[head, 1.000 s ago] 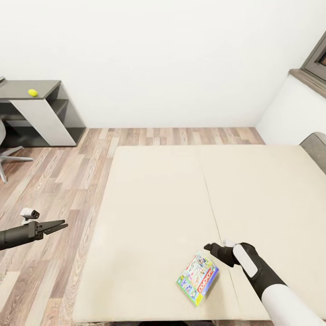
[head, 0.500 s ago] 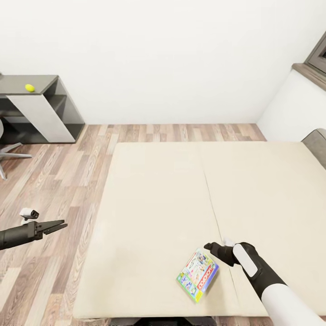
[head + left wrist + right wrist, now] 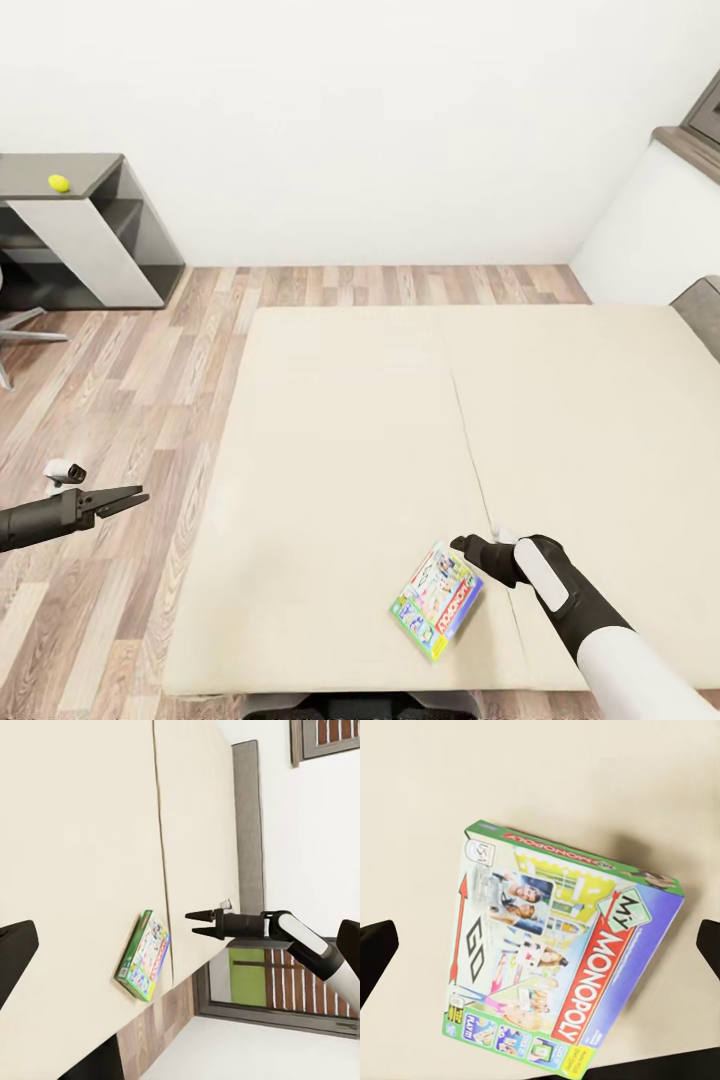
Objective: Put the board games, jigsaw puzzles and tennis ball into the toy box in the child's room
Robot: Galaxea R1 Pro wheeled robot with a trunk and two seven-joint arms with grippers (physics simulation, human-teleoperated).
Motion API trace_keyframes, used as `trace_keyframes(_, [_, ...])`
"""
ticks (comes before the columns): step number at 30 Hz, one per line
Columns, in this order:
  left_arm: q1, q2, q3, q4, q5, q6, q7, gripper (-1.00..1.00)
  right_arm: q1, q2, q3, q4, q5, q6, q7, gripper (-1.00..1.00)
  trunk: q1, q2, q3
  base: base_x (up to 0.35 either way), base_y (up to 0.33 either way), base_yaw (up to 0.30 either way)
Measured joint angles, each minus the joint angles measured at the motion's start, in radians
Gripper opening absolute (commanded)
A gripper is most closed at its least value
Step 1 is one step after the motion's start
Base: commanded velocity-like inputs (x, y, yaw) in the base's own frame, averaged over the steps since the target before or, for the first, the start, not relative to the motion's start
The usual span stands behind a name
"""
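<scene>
One board game (image 3: 436, 602) lies flat on the bed (image 3: 400, 420) near its front edge, a green-edged box with a red logo band, plain to read from the right wrist (image 3: 562, 960). The right gripper (image 3: 462, 546) hangs just beside it, jaws wide open, nothing between them, and the left wrist camera catches that same wide gap (image 3: 198, 924). Over the wood floor (image 3: 130, 380), well apart from the box, the left gripper (image 3: 135, 496) sits wide open and empty. Far back, the ball (image 3: 58, 183) rests on the dark grey table (image 3: 90, 170) by the white wall (image 3: 380, 120).
</scene>
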State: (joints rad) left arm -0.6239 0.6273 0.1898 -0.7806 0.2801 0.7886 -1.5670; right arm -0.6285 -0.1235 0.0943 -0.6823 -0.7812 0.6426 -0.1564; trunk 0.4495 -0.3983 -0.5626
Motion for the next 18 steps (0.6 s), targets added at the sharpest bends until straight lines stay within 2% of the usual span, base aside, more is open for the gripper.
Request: trace_keyframes(18, [0.000,0.000,0.000,0.000,-0.001,0.000,0.000,1.00,-0.001,0.007,0.000,-0.007,0.000,0.000,0.000,1.00,0.000,0.000,-0.030,0.000,0.000,0.000])
